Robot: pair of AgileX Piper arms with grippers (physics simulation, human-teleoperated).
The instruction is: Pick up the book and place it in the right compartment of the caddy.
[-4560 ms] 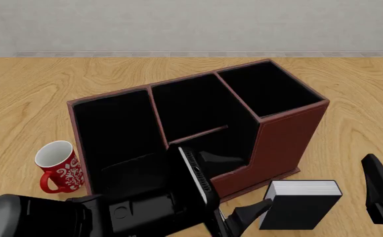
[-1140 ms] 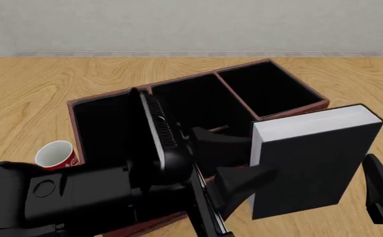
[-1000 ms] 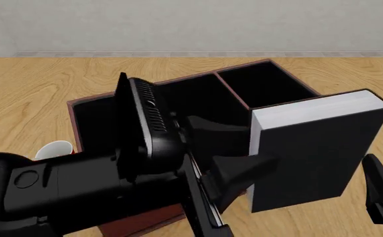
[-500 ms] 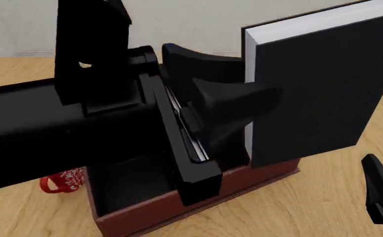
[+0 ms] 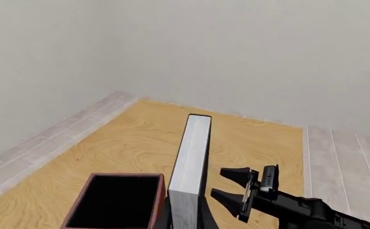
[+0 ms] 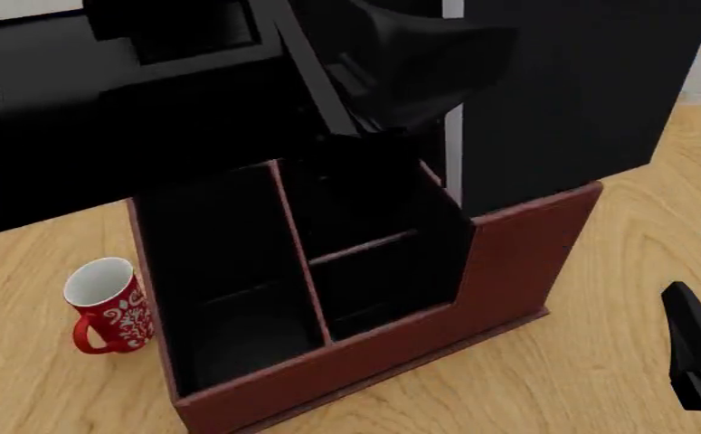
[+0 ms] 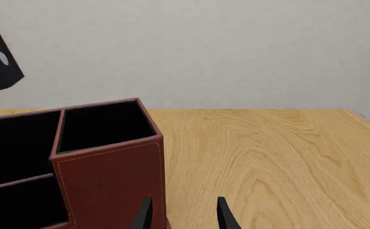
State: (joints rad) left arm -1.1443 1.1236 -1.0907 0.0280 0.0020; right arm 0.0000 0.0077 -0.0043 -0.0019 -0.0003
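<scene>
My left gripper point(image 6: 447, 63) is shut on the black book point(image 6: 567, 90) and holds it upright, high above the right end of the red-brown caddy point(image 6: 519, 262). The book's white page edges point(image 5: 191, 162) show in the left wrist view, with the right compartment point(image 5: 114, 200) open below and beside them. In the front view the book hides that compartment. The right wrist view shows the right compartment point(image 7: 105, 126) empty. My right gripper point(image 7: 185, 214) is open and empty, low near the caddy's right front corner, and it also shows in the front view point(image 6: 700, 357).
A red-and-white mug point(image 6: 108, 307) stands on the table to the left of the caddy. My left arm point(image 6: 145, 108) fills the upper left of the front view. Bare wooden table point(image 7: 280, 157) lies to the right of the caddy.
My left gripper has lifted the book from the table in front of the caddy to high above its right end. The right arm has not moved.
</scene>
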